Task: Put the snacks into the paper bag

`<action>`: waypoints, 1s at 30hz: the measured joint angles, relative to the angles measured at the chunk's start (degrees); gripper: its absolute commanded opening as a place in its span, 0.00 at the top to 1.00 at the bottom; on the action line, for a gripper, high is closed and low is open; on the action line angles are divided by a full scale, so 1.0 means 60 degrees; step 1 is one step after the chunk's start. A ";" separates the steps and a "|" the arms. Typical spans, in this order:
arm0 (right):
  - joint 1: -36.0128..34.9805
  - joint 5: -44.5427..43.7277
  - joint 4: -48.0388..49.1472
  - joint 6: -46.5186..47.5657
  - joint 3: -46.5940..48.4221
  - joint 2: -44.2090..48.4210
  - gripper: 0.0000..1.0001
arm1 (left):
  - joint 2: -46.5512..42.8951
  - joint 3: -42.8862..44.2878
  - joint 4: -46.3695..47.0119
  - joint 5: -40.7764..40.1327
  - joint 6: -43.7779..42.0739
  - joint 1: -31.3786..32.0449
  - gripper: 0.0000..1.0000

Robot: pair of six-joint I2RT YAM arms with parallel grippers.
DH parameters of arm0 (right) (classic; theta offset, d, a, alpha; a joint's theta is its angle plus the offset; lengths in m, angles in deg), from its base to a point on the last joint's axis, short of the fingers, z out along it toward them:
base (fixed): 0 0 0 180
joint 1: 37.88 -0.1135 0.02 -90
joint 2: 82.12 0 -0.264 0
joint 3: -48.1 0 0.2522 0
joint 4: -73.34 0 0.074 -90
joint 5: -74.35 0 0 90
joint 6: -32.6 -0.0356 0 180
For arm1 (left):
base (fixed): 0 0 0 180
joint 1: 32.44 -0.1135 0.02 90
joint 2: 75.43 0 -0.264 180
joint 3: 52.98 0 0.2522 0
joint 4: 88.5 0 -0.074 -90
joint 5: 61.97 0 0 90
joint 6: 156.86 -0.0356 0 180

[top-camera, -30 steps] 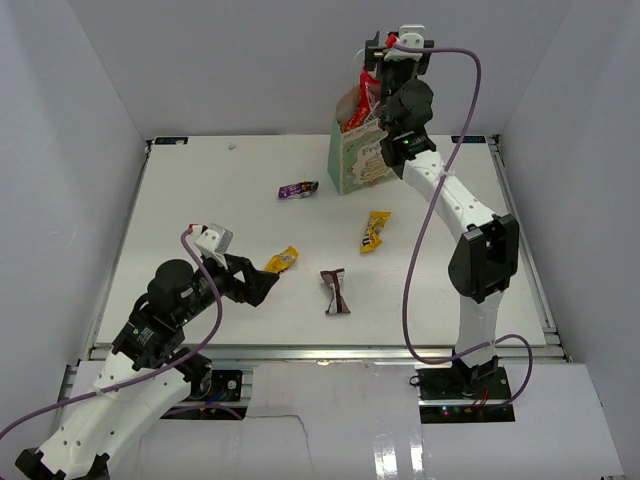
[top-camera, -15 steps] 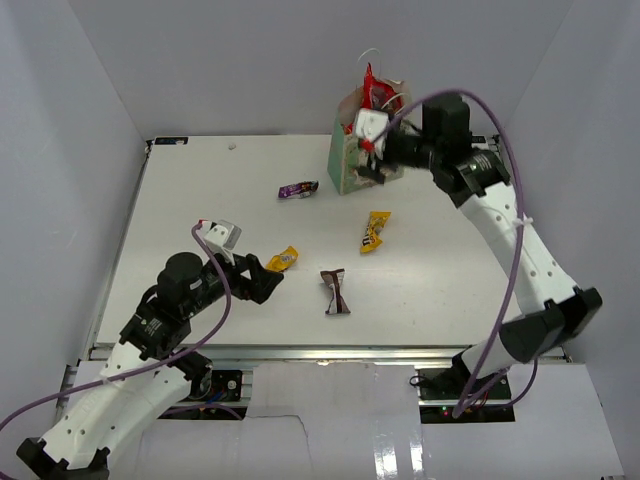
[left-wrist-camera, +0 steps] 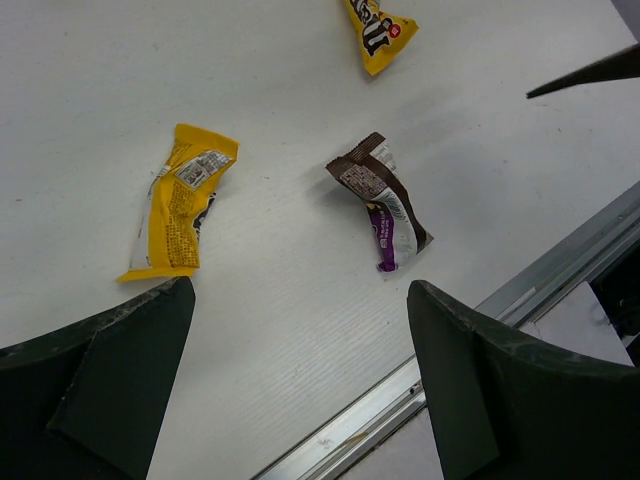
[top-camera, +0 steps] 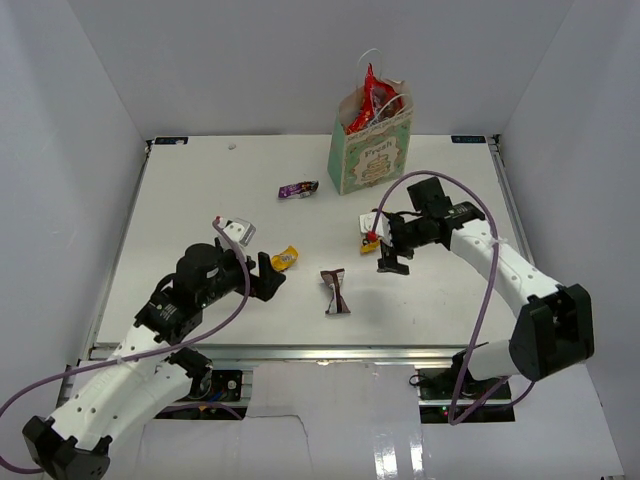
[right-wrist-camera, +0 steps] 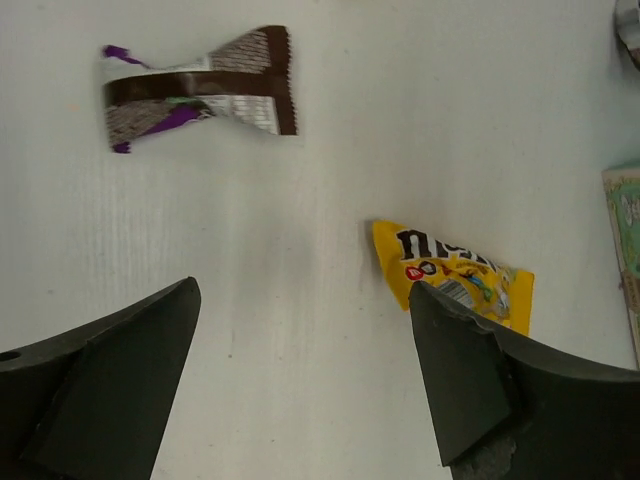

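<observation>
Right gripper [right-wrist-camera: 302,300], jaws wide and empty, has swung down from the paper bag [top-camera: 372,160], which now holds the red chip bag [top-camera: 374,98], toward the yellow m&m's packet [right-wrist-camera: 455,275].

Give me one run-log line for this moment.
left gripper open, empty | right gripper open, near yellow candy packet | red chip bag in paper bag | brown-white bar wrapper on table

mint-green paper bag [top-camera: 372,158], yellow packets [top-camera: 284,260]

paper bag [top-camera: 371,162] rear, chip bag [top-camera: 374,97] in it | small wrapper [top-camera: 298,189] left of it | bar wrapper [top-camera: 336,291] front
</observation>
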 measured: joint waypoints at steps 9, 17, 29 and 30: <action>0.0404 -0.3078 0.4200 -0.8965 0.0051 -0.2277 0.10 | -0.0987 -0.0215 0.0062 -0.0259 -0.0011 0.0000 0.02; 0.0240 -0.5635 0.6164 -1.3828 -0.0820 -0.2674 0.09 | -0.1056 -0.0240 0.0073 -0.0328 -0.0007 0.0000 0.02; 0.0215 -0.6532 0.7632 -1.5620 -0.0441 -0.4473 0.26 | -0.1056 -0.0317 0.0073 -0.0361 -0.0007 0.0000 0.02; 0.0215 -0.6572 0.7632 -1.5620 -0.0452 -0.4488 0.29 | -0.1056 -0.0317 0.0076 -0.0361 -0.0007 0.0000 0.02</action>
